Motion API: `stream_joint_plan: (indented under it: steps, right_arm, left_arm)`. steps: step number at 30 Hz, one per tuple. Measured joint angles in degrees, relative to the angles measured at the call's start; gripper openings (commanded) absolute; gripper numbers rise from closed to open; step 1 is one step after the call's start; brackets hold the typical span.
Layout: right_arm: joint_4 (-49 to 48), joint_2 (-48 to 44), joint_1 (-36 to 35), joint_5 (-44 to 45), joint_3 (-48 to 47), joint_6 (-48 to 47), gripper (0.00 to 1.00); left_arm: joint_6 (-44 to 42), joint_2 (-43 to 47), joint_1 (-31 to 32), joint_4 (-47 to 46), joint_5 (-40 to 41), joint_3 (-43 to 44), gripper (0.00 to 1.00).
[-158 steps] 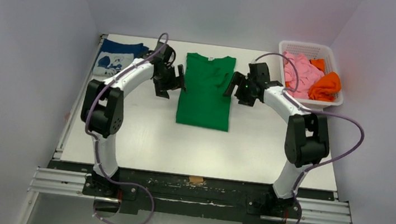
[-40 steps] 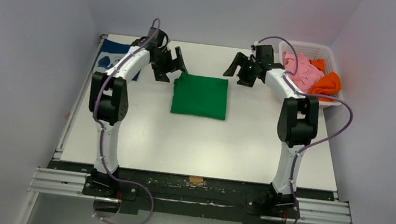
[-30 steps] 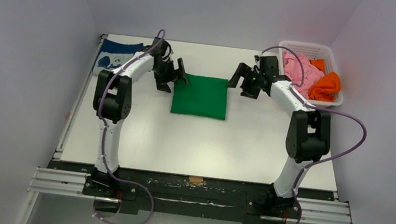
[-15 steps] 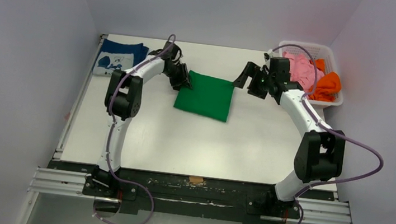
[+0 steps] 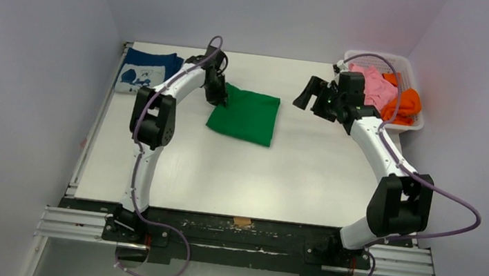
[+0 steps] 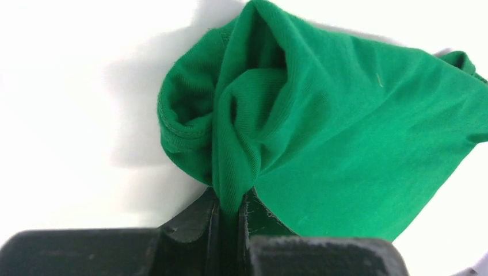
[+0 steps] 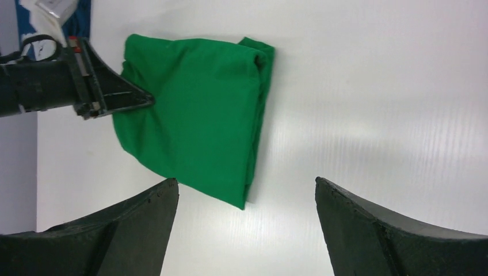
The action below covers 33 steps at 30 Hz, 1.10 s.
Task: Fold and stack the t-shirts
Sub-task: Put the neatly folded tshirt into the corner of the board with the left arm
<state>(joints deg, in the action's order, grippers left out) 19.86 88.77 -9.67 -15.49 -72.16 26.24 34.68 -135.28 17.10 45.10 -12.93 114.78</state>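
Left pincer (image 6: 229, 211) pinches a bunched corner of the folded green t-shirt (image 5: 247, 116); right pincer (image 5: 313, 97) hovers wide open, empty.

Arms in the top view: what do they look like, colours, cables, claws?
The left arm and right arm have white links and bulky black joints. A purple cable loops along each. The left claw and right claw are black, with wedge-shaped fingers.
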Motion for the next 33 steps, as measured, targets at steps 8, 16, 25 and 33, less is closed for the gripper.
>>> stream_joint_plan:
  steps: [8, 16, 25, 33]
  right_arm:
    - [0.04, -3.82, 0.0, 9.14, 1.92, -1.09, 0.89]
    - [-0.63, -5.97, 0.0, 13.51, 2.21, -1.88, 0.89]
    - [-0.79, -5.88, 0.04, 15.08, 2.38, -2.32, 0.89]
    - [-0.87, -4.68, 0.04, 16.11, 2.38, -2.95, 0.89]
  left_arm:
    - [-10.99, 5.75, -0.9, 6.38, 20.24, 3.67, 0.0]
    - [-20.24, 6.27, -6.71, 8.44, 33.14, 9.84, 0.0]
    - [-26.21, 6.25, -12.52, 8.17, 35.95, 18.12, 0.0]
    - [-29.97, 6.25, -15.1, 8.15, 35.41, 21.64, 0.0]
